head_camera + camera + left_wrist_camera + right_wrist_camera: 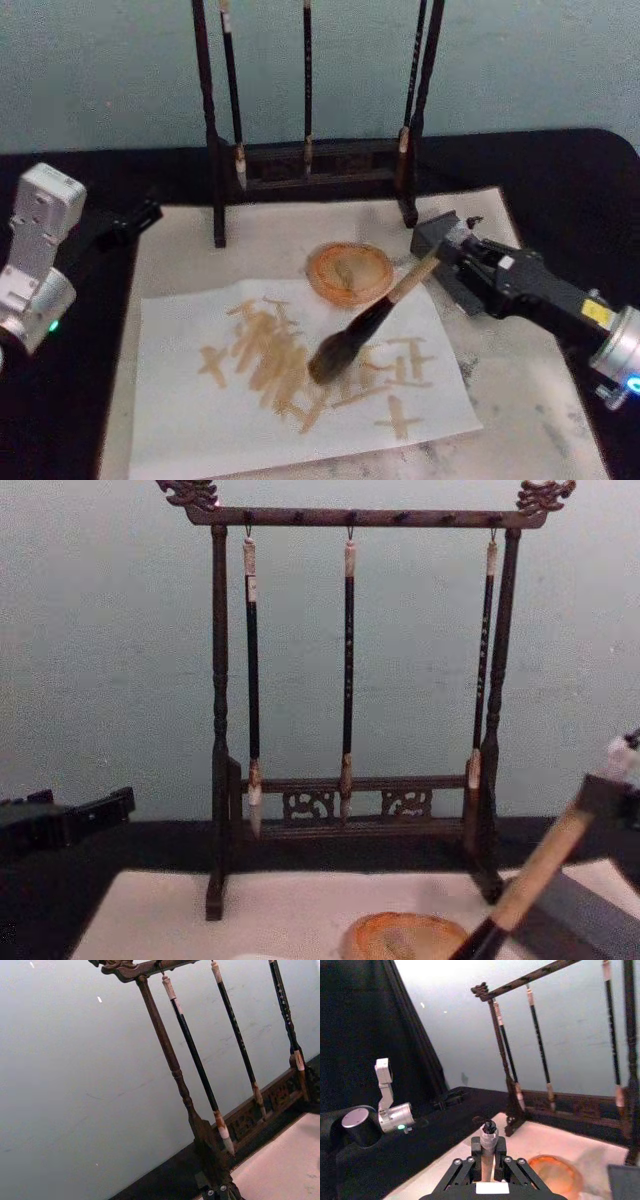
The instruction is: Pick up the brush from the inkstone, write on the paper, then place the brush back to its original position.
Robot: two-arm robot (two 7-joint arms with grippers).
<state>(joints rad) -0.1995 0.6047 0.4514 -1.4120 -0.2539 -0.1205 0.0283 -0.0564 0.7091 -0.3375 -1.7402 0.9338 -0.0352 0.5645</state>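
**Q:** What lies nearest the lens in the right wrist view?

**A:** The right gripper [488,1166], pinching the pale wooden handle of the brush [378,312] near its top end.

**Q:** How does the brush lie?

**A:** Tilted. The handle rises toward the robot's right, and the dark bristles are down on the paper [190,400], among tan strokes [270,355]. The handle passes just beside the rim of the dish [349,272]. The dish sits at the paper's far edge, over the cream mat [520,400].

**Q:** And the other arm?

**A:** The left gripper [128,222] rests beside the mat's far left corner, well apart from the brush. It is spread open.

**Q:** What stands behind?

**A:** A dark rack [219,730] at the mat's far edge, with three slim brushes [348,660] hanging from its top bar.
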